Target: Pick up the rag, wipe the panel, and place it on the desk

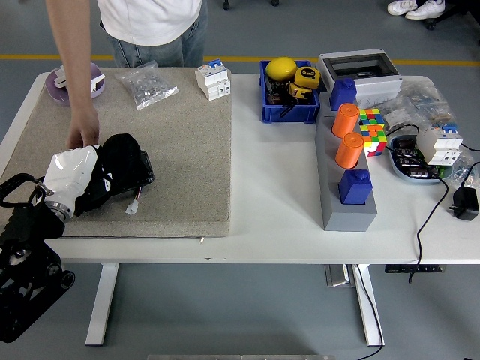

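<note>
- Grey floor with a yellow line runs behind a white table (270, 225), whose left half is covered by a beige mat (180, 157) lying flat.
- Left hand (90, 176), white at the back with black fingers, comes in from the lower left and lies low on the mat's left part.
- Its fingers are curled down over a black rag (129, 166), which sits bunched on a black panel under and just ahead of them; the hand grips it.
- A small white connector (133, 207) on a thin wire lies just beside the rag, nearer the table's front edge.
- A person stands at the far side; the person's hand (81, 133) reaches down just behind the robot's hand.
- On the mat's far edge lie a clear bag of small parts (146, 84) and a white circuit breaker (213, 79); a purple disc (75, 79) sits at the far left corner.
- Right of the mat stand a blue bin (289, 94) and a grey block with orange cylinders (346, 150).
</note>
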Motion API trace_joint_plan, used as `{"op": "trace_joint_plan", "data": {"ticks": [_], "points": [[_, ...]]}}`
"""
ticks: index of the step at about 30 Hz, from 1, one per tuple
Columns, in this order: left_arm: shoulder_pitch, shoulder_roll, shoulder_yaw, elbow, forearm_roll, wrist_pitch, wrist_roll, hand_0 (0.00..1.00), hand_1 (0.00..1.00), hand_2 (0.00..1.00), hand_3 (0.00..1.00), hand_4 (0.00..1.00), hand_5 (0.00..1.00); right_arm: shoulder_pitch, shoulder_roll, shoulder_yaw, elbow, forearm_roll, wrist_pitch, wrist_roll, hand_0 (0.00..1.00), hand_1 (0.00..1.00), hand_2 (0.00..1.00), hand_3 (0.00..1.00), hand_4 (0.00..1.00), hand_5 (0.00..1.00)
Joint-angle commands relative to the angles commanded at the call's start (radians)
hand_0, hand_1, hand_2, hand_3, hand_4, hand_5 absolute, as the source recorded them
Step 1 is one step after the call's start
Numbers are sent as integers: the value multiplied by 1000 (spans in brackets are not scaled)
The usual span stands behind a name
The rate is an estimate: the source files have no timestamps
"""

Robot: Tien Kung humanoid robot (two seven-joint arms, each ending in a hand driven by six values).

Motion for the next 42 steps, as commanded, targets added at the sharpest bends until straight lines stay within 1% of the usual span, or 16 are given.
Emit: {"op": "trace_joint_plan", "data": {"ticks": [3,6,8,12,13,21,27,31,35,38,40,42], "points": [[25,20,-20,-2,4,3,-3,199,137,557,477,61,2,0,0,2,0,-1,0,0,737,451,707,699,998,613],[39,29,-34,0,8,3,-4,202,138,557,477,61,2,0,0,2,0,-1,0,-1,737,451,707,697,998,613],[60,41,-63,2,15,3,-3,202,138,557,477,61,2,0,-1,5,0,0,0,-1,737,451,707,697,998,613],[78,52,-95,1,23,3,-4,201,137,554,475,58,2,-1,-1,7,1,-1,0,-1,737,452,707,697,998,613],[84,58,-108,2,26,3,-4,201,137,554,475,58,2,0,-1,8,1,-1,0,-1,737,452,707,697,998,613],[126,90,-155,13,33,2,-6,202,138,553,476,59,2,-1,-1,12,1,-3,0,-1,737,451,707,699,998,613],[159,102,-191,19,40,4,-7,201,138,554,476,59,2,-2,-1,16,1,-3,0,-1,737,450,708,699,998,613],[174,107,-235,34,47,9,-14,201,138,554,476,59,2,-2,1,18,2,-3,0,-1,737,450,707,698,998,614],[157,114,-255,68,45,23,-29,201,138,554,476,59,2,-1,2,18,2,-2,0,-1,737,450,707,698,998,614],[102,131,-223,129,39,55,-64,202,138,551,474,57,2,2,1,17,3,-1,0,-2,737,450,707,700,998,615],[83,137,-209,152,35,61,-71,202,138,551,474,57,2,4,1,16,4,0,-1,-2,737,450,707,700,998,615],[48,148,-181,194,17,82,-98,207,146,545,470,54,2,7,0,15,6,-1,-1,-3,737,450,707,699,998,615]]}}
